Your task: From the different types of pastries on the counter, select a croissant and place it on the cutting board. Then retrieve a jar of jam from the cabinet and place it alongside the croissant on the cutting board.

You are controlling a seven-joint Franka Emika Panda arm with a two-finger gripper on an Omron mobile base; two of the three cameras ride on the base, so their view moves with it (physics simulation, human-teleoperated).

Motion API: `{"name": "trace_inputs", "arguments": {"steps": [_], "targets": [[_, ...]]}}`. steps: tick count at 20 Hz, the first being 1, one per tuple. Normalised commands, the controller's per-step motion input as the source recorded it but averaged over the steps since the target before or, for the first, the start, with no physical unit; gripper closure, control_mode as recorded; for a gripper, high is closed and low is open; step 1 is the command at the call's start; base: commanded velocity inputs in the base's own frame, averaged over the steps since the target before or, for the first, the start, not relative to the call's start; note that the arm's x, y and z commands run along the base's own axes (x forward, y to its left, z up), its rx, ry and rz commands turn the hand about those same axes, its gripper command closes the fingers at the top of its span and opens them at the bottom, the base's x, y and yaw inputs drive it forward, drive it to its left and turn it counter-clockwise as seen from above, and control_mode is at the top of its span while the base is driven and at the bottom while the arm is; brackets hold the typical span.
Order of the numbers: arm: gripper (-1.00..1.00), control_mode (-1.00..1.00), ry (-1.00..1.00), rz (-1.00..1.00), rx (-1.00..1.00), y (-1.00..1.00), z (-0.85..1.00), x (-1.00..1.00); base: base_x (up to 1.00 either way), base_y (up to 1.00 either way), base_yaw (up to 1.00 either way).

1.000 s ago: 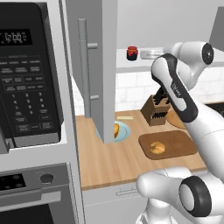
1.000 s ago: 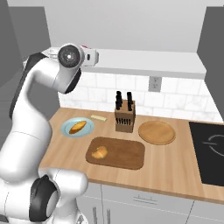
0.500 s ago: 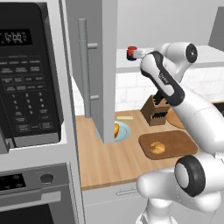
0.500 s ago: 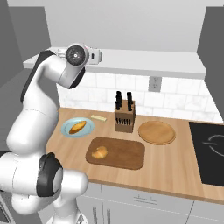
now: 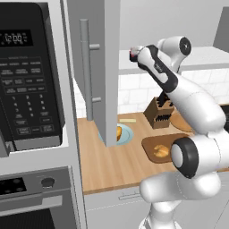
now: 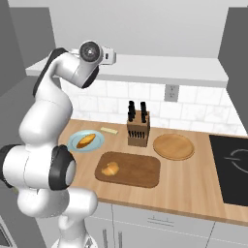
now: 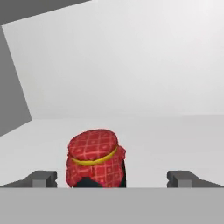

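While the croissant (image 6: pixel 111 169) rests on the cutting board (image 6: pixel 140 170), the jam pickup is pending.
Gripper (image 7: pixel 113 181) fingers spread wide; jar of jam (image 7: pixel 96 158) on the cabinet shelf (image 7: pixel 175 135) sits toward 9 o'clock between them: off-centre closure could topple it.

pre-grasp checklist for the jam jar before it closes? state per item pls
1. Croissant on the cutting board: ok.
2. Cabinet door open, shelf reachable: ok.
3. Jar of jam upright on the shelf, red patterned cloth cap intact: ok.
4. Gripper open, fingers spread wider than the jar: ok.
5. Jar centred between the fingers: not ok, it sits nearer the left finger in the hand view.
6. Fingers far enough in to flank the jar body: cannot tell, the jar's base is cut off at the bottom of the hand view.
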Motion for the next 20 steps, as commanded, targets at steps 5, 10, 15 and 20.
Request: {"name": "trace_inputs", "arguments": {"steps": [5, 10, 15, 20], "targets": [[-1.00, -1.00, 0.01, 0.03, 0.00, 0.15, -0.08, 0.41, 0.00, 0.00, 0.00], [-1.00, -1.00, 0.03, 0.06, -0.03, 0.05, -0.20, 0.47, 0.00, 0.00, 0.00], [-1.00, -1.00, 0.03, 0.08, -0.09, 0.00, -0.32, 0.41, 0.00, 0.00, 0.00], [1.00, -1.00, 0.04, 0.03, -0.11, -0.02, -0.09, -0.11, 0.00, 0.00, 0.00]]}}
